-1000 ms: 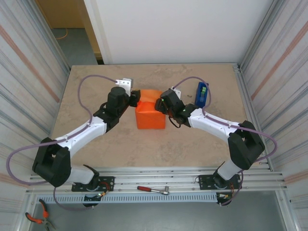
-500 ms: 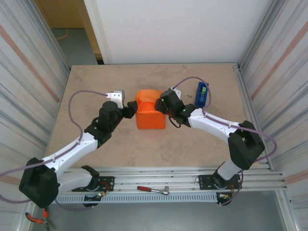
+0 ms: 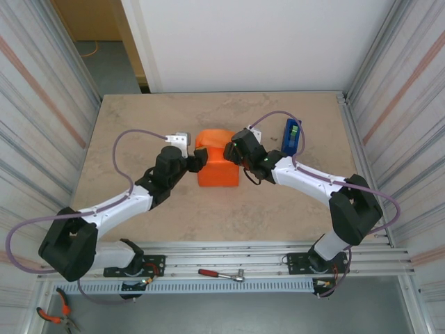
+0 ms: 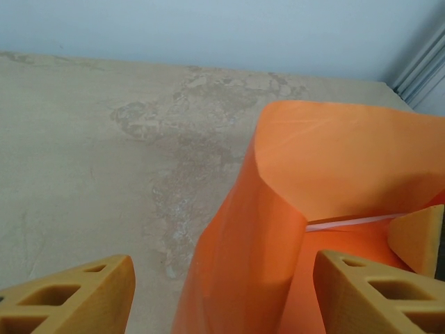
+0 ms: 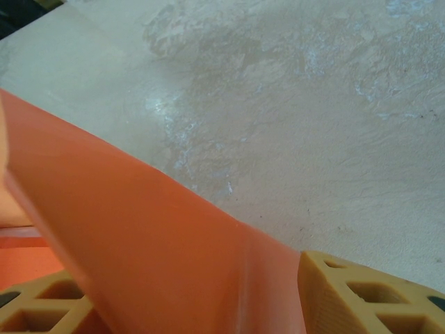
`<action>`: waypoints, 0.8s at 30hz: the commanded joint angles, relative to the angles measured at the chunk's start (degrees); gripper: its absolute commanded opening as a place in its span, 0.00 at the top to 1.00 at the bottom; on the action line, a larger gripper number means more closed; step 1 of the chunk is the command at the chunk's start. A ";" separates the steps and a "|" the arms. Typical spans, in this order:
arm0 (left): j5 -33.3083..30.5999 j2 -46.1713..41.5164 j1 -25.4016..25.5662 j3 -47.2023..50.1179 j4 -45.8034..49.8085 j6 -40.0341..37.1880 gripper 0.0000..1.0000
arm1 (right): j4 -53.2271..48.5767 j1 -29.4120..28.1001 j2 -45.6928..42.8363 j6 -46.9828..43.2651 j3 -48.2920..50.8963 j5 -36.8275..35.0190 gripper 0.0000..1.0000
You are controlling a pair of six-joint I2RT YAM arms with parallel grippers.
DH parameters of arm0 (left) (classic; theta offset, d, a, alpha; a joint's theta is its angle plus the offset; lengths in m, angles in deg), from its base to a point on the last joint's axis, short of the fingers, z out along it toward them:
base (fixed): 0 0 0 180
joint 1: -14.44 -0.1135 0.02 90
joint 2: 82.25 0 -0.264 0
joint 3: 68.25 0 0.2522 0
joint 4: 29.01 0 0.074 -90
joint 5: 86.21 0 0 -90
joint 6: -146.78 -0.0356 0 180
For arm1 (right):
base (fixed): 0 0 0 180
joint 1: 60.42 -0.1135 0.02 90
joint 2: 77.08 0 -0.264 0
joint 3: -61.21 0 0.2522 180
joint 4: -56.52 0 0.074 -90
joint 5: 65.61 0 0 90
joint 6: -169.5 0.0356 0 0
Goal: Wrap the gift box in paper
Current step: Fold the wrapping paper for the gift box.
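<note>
**A:** Where is the paper?

**B:** The paper (image 3: 218, 170) sits mid-table (image 3: 139, 118), folded up into a boxy orange bundle. The box is underneath it, fully covered, so I can't see it.

**A:** And the left claw?

**B:** The left claw (image 3: 197, 161) is at the bundle's left side, toward its far corner. Seen from its wrist, the fingers (image 4: 76, 296) stand wide apart. An upright flap of paper rises between them, closer to the right finger. I can't tell whether that finger touches the flap. The claw grips nothing.

**A:** The right one?

**B:** The right claw (image 3: 233, 151) is over the bundle's far right corner. Its fingers (image 5: 368, 292) are apart, and a ridge of paper runs between them. The left finger is partly behind the sheet. I cannot tell whether the claw pinches that fold or just straddles it.

**A:** Anything else near the flap?

**B:** A thin pale line (image 4: 354, 223) shows at the foot of the flap. One yellow finger of the right claw sits just right of it.

**A:** What else is on the table?

**B:** A blue dispenser (image 3: 290, 136) stands to the right of the bundle, on the far side of the right arm and apart from the paper.
</note>
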 commanded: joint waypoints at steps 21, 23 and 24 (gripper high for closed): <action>-5.38 9.99 3.12 -5.71 -4.28 -4.47 0.32 | -12.15 -1.06 2.96 -0.35 2.69 3.55 0.42; -6.08 10.69 3.23 -5.88 -4.21 -4.96 0.33 | -12.75 -1.10 2.37 -0.57 2.03 3.95 0.42; -6.37 10.94 3.34 -5.98 -4.13 -5.21 0.34 | -13.29 -1.05 1.93 -0.91 1.47 4.23 0.42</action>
